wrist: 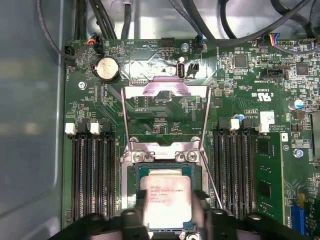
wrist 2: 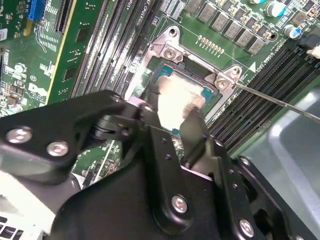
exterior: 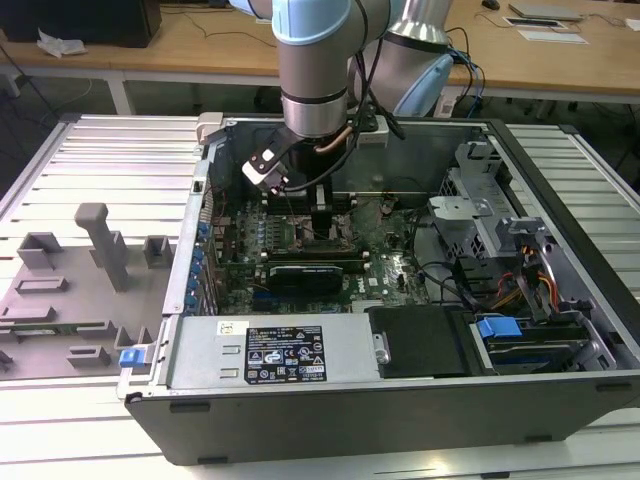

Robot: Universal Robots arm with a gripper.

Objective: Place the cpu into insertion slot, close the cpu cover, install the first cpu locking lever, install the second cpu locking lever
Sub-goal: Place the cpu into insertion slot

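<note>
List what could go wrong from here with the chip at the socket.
1. The cpu, gripped by the claw over the insertion slot, may be skewed. Released tilted, it could catch on the slot's silver rim.
2. A thin locking lever runs close beside the claw, so a sideways move could snag it.

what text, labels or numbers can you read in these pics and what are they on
Nothing reads cleanly enough to quote.
cpu top: several lines of dark print, too blurred to read.
Black label on the silver box: white print and symbols, too small to read.
Green circuit board: white printed marks, too small to read.
</note>
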